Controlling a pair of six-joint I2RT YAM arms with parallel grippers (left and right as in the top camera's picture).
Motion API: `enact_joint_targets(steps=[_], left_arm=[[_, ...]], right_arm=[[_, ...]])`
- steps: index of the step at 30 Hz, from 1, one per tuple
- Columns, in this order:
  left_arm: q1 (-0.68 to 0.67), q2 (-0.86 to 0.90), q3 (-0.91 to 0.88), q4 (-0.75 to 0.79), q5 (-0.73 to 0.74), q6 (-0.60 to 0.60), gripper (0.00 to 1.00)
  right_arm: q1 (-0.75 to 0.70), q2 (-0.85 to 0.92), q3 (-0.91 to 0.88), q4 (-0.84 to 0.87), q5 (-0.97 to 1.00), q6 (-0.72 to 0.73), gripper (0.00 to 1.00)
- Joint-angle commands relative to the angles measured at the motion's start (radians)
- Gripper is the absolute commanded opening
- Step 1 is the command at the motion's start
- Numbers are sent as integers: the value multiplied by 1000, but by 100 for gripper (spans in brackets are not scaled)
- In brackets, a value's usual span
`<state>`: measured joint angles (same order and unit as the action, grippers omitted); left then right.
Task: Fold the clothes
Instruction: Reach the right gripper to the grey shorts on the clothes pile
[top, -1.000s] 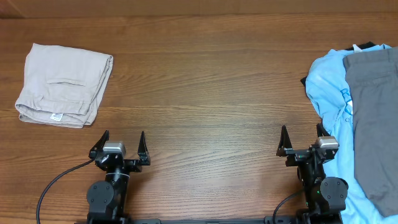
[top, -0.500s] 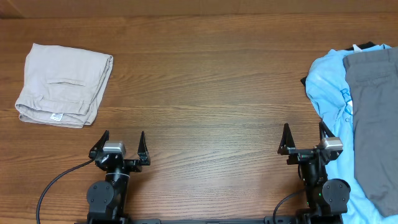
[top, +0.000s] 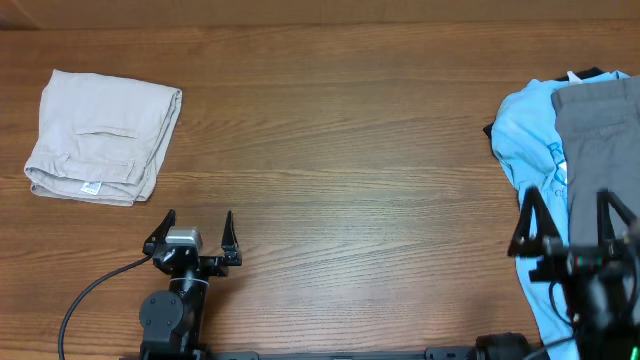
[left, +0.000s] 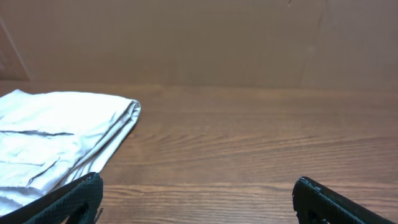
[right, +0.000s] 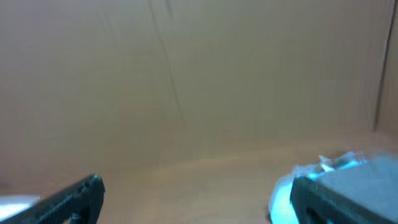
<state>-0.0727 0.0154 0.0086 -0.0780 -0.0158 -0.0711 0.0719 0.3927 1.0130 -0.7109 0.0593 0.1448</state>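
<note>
The dark grey shorts (top: 598, 150) lie at the far right of the table on top of a light blue garment (top: 528, 140). In the right wrist view they show blurred as a grey patch (right: 367, 174) at the right. My right gripper (top: 567, 215) is open and empty, raised over the left part of that pile. My left gripper (top: 197, 224) is open and empty, resting low at the front left. In the left wrist view its fingers (left: 199, 193) frame bare wood.
A folded beige garment (top: 100, 135) with a small white tag lies at the far left; it also shows in the left wrist view (left: 59, 134). A black item (top: 590, 74) peeks from behind the blue garment. A cardboard wall (left: 199, 37) backs the table.
My right arm has lifted and swung right toward the pile of clothes; its view is blurred by motion. The left arm has not moved.
</note>
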Motion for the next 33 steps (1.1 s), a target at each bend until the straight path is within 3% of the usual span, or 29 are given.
enact_joint_targets(steps=[1, 7, 14, 21, 26, 33], left_arm=[[-6, -11, -4, 3, -10, 19, 100], [-6, -11, -4, 3, -10, 19, 100], [-6, -11, -4, 3, -10, 19, 100], [-6, -11, -4, 3, -10, 19, 100], [-6, -11, -4, 3, -10, 19, 100], [-6, -11, -4, 3, -10, 19, 100]], right_arm=[[-2, 246, 230, -126, 32, 13, 100], [-5, 605, 551, -296, 196, 6, 100], [-127, 1033, 843, -414, 210, -95, 100], [-257, 1297, 859, -325, 209, -203, 100], [-341, 1462, 859, -317, 210, -336, 86], [-436, 1600, 859, -216, 207, -363, 84]])
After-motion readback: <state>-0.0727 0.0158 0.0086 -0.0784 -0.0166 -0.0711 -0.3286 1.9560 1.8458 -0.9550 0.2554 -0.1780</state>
